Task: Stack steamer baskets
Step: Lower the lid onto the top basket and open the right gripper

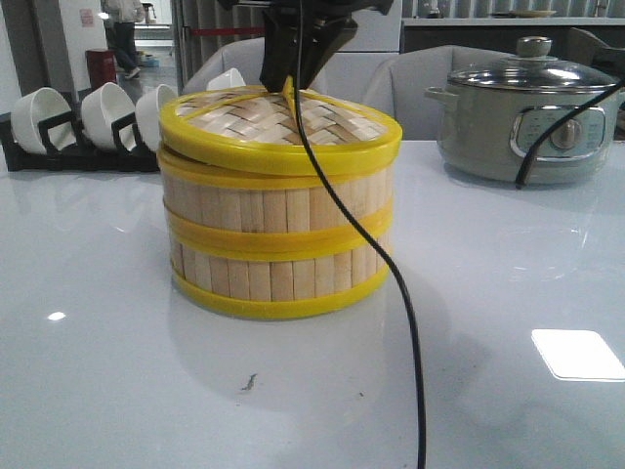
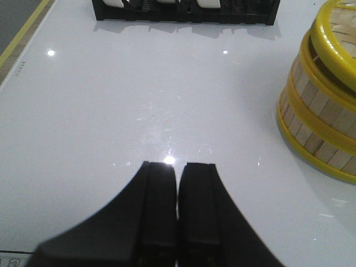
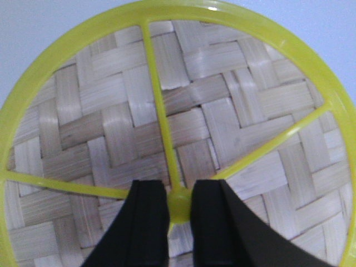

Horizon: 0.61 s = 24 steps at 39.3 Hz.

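Note:
Two steamer baskets stand stacked in the middle of the table, the upper one [image 1: 278, 207] resting on the lower one [image 1: 273, 276]. On top lies a woven bamboo lid [image 1: 283, 122] with a yellow rim, slightly tilted. My right gripper [image 3: 179, 188] comes down from above and is shut on the lid's yellow knob [image 3: 179, 204], one finger on each side. In the left wrist view the stack [image 2: 322, 111] shows off to one side, well apart from my left gripper [image 2: 178, 166]. That gripper hangs over bare table, shut with nothing in it.
A black rack of white bowls [image 1: 78, 122] stands at the back left, also seen as the rack [image 2: 183, 11] in the left wrist view. A grey electric pot [image 1: 527, 122] sits at the back right. A black cable [image 1: 391, 274] hangs in front of the stack.

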{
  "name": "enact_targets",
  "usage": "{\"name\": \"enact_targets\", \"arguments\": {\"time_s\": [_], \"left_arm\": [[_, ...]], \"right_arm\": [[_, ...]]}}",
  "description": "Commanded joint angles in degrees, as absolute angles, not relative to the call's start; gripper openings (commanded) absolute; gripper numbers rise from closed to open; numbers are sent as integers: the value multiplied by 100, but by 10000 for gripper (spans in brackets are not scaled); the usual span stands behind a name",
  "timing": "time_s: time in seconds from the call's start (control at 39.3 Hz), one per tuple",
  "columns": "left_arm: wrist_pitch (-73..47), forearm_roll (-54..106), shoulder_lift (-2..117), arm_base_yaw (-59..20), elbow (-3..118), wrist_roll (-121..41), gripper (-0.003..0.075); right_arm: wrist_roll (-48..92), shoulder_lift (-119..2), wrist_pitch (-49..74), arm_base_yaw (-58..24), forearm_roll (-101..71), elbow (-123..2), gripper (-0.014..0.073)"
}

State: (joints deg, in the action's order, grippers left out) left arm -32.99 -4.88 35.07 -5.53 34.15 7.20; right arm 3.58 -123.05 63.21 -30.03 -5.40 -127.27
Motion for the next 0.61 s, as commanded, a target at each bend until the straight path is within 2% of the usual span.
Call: {"name": "enact_targets", "arguments": {"time_s": [0.0, 0.58], "left_arm": [[-2822, -481, 3546, -558, 3572, 761, 86], [-2822, -481, 3546, -558, 3572, 761, 86]], "right_arm": [[347, -11914, 5912, -2981, -607, -12934, 55], [347, -11990, 5841, -2981, -729, -12934, 55]]}}
